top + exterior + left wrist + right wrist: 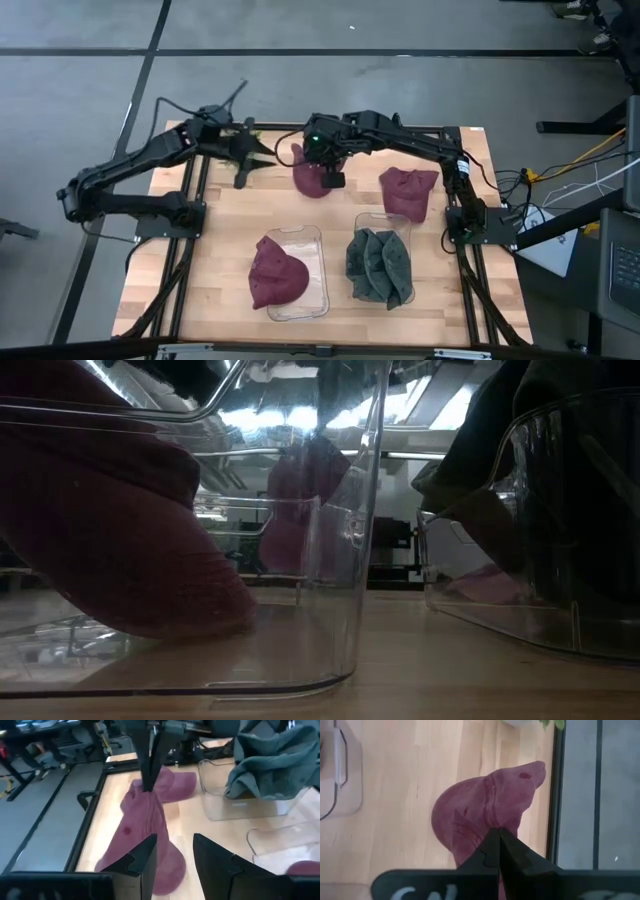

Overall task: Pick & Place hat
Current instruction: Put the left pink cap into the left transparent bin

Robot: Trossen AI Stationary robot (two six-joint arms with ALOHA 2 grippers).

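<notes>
A maroon hat [308, 180] hangs stretched out long at the table's far middle, with my right gripper [498, 832] shut on its top. In the left wrist view the hat [145, 830] dangles from those fingers [149, 775]; its lower end hangs above the tabletop. My left gripper [262, 158] stands just left of the hat, open. Its fingers [145, 865] point at the hat's lower part and touch nothing. My right gripper pinches a bunched fold of cloth at the hat's top [490, 820] between its two shut fingers. They come from above, slanting down. The hat hangs below them, drawn long. Its lower end [165, 875] does not rest on the table.
A second maroon hat [408, 190] lies on the table at the far right. Near the front stand two clear bins. The left one [300, 232] holds a maroon hat [278, 272]; the right one [385, 215] holds green hats [380, 268]. Bare wood lies at the near left.
</notes>
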